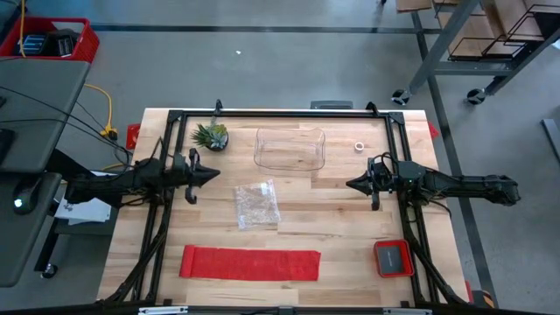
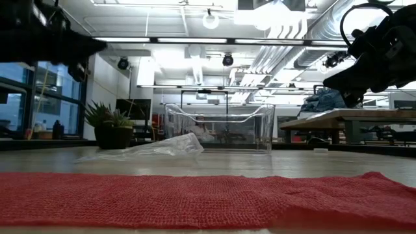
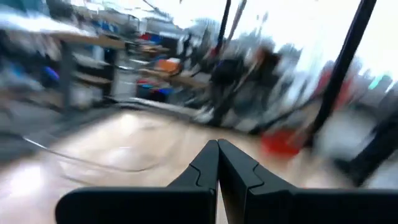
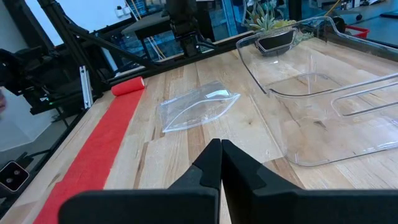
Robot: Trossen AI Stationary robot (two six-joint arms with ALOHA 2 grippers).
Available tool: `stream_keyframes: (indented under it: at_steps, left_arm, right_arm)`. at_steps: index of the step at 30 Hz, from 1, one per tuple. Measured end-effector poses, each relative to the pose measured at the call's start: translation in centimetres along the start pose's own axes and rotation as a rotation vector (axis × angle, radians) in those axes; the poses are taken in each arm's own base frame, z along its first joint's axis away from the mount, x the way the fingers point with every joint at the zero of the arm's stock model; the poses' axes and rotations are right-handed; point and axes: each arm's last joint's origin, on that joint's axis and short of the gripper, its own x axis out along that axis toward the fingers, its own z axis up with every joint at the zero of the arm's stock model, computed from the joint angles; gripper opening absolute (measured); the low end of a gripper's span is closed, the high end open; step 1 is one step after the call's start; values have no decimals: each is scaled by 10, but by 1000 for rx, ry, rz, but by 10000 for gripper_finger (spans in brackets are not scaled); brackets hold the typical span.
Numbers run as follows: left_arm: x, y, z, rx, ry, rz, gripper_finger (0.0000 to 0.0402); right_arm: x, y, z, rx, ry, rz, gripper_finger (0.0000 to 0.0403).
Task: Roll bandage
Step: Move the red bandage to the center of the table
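High view has the bandage (image 1: 250, 263) lying flat along the worktop's front edge, unrolled, both my end effectors, left (image 1: 213, 174) and right (image 1: 352, 185), clenched empty mid-worktop, so I reckon next I drop to one end and start rolling.

Coarse-knit cloth bandage (image 2: 195, 198) – pale wood table (image 1: 341, 219)

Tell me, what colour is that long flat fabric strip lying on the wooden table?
Bright red; the long flat fabric strip shows best in the high view.
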Motion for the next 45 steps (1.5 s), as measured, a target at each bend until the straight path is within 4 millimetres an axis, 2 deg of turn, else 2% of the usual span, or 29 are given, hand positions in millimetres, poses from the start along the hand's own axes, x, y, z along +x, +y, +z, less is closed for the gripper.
stream_keyframes:
  at_steps: [4, 7, 9, 11, 13, 15, 17, 20, 23, 26, 27, 30, 32, 35, 38, 40, 42, 45]
  left_arm:
    - [-2, -8, 20, -375, -187, -134, 0]
    - [-8, -10, 40, -620, -413, -188, 0]
    - [-15, -11, 55, -714, -595, -199, 0]
    - [-19, -15, 72, -697, -699, -195, 0]
    - [-16, -24, 92, -589, -660, -212, 0]
    - [-2, -33, 113, -493, -531, -185, 0]
    - [21, -40, 127, -394, -347, -98, 0]
    - [59, -47, 135, -255, -31, -3, 0]
    - [88, -50, 132, -276, 238, 41, 0]
    - [104, -55, 123, -422, 467, -16, 0]
    - [108, -58, 120, -493, 531, -47, 0]
    - [109, -70, 106, -715, 721, -104, 0]
    - [106, -81, 99, -814, 811, -104, 0]
    - [97, -98, 89, -890, 912, -42, 0]
    - [84, -113, 77, -897, 970, 75, 0]
    - [74, -122, 69, -891, 980, 181, 0]
    - [64, -130, 59, -889, 1003, 293, 0]
    - [53, -141, 43, -955, 1064, 457, 0]
  right_arm:
    - [0, 0, 0, 0, 0, 0, 0]
    - [0, 0, 0, 0, 0, 0, 0]
    - [0, 0, 0, 0, 0, 0, 0]
    - [0, 0, 0, 0, 0, 0, 0]
    - [0, 0, 0, 0, 0, 0, 0]
    - [0, 0, 0, 0, 0, 0, 0]
    - [0, 0, 0, 0, 0, 0, 0]
    - [0, 0, 0, 0, 0, 0, 0]
    - [0, 0, 0, 0, 0, 0, 0]
    - [0, 0, 0, 0, 0, 0, 0]
    - [0, 0, 0, -13, 0, 0, 0]
    - [0, -2, 0, -304, -2, -39, 0]
    - [0, -1, 4, -309, -45, -48, 0]
    - [-2, 3, 18, 6, -188, 13, 0]
    - [-4, 3, 27, 485, -315, 22, 0]
    - [-4, 2, 29, 713, -352, 25, 0]
    - [-3, 2, 28, 798, -337, 53, 0]
    - [-3, 7, 30, 818, -317, 127, 0]
